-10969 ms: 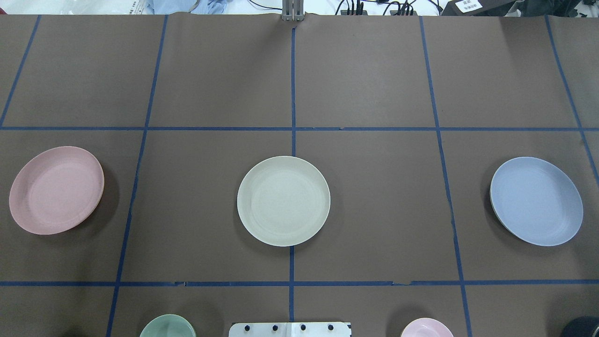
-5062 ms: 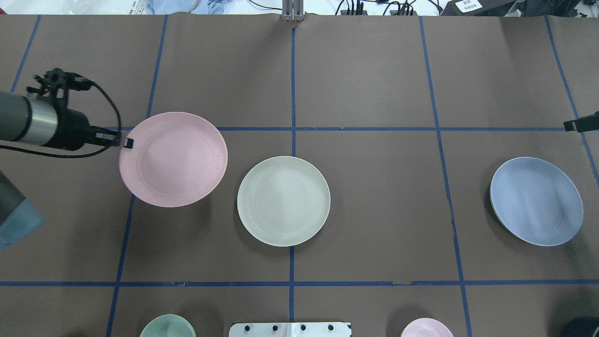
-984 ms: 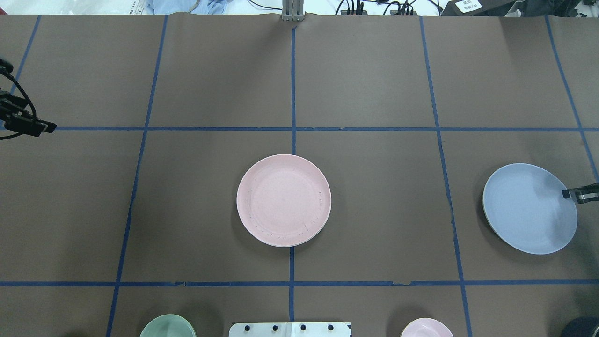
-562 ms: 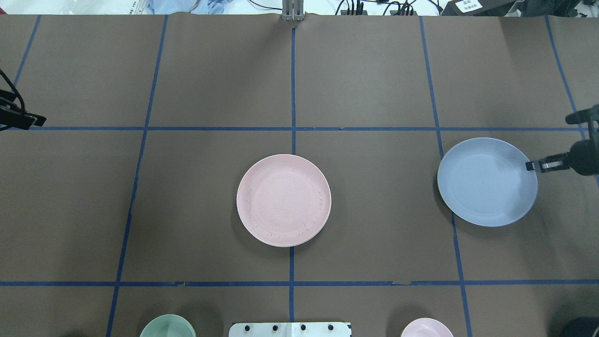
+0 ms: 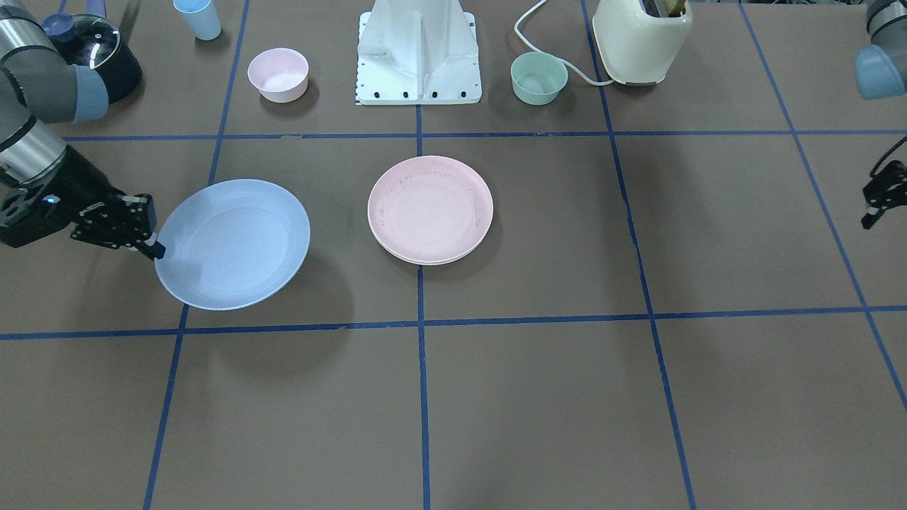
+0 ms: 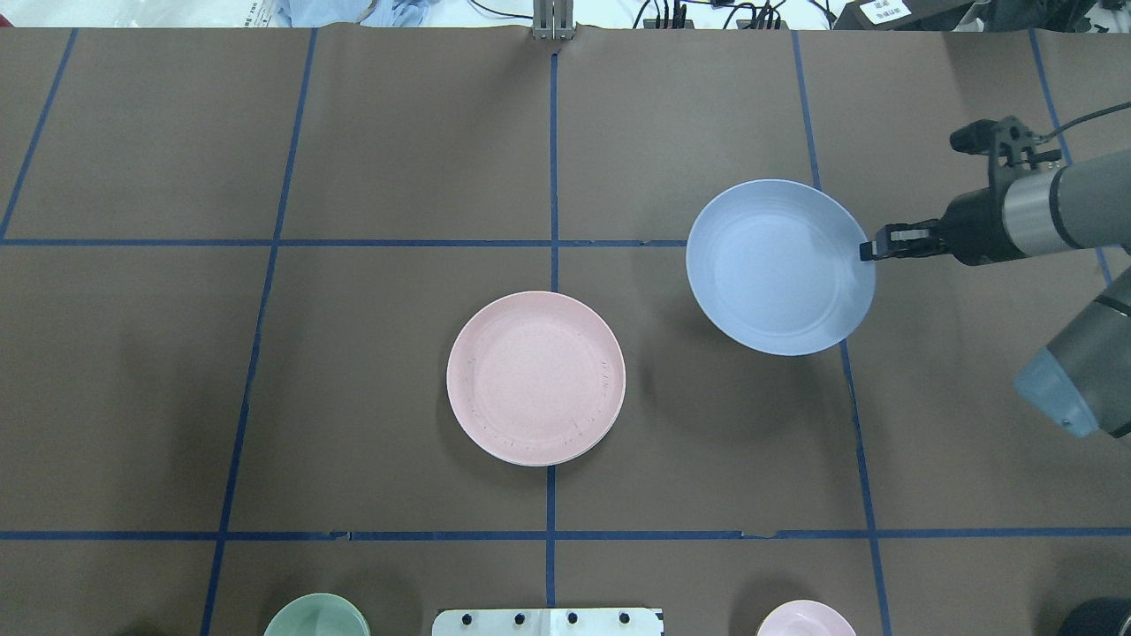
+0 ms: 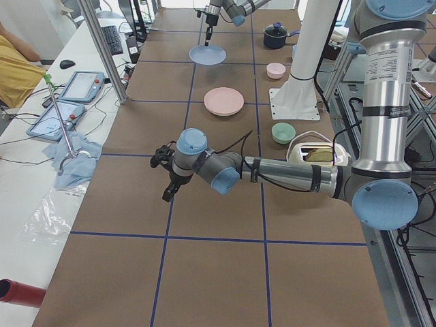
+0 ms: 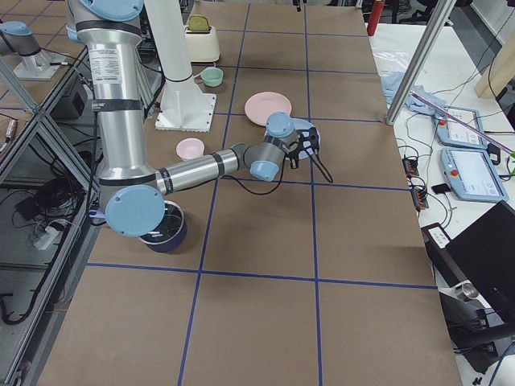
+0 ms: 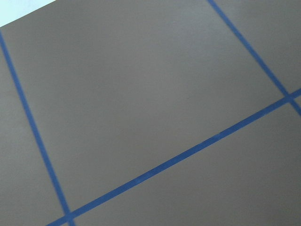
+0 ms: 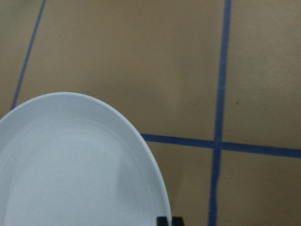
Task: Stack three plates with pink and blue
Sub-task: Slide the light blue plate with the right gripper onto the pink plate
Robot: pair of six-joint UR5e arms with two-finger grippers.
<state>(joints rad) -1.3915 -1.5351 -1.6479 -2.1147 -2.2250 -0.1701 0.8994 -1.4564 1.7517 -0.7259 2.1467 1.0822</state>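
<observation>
right gripper (image 6: 870, 252) has the blue plate (image 6: 778, 265) airborne

Pinched by the rim above the table (image 6: 398, 132), on the robot's right of the pink plate (image 6: 535, 375), which sits on the cream plate (image 5: 425, 261) mid-table. Can't tell if the left gripper (image 5: 875, 209) is open.

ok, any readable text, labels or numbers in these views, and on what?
Nothing can be read.
Too small to read: the white label on the dark box at the table's far edge, overhead view.
Too small to read: the tablet screens beside the table.
No lettering visible on the blue plate or the pink plate.
</observation>
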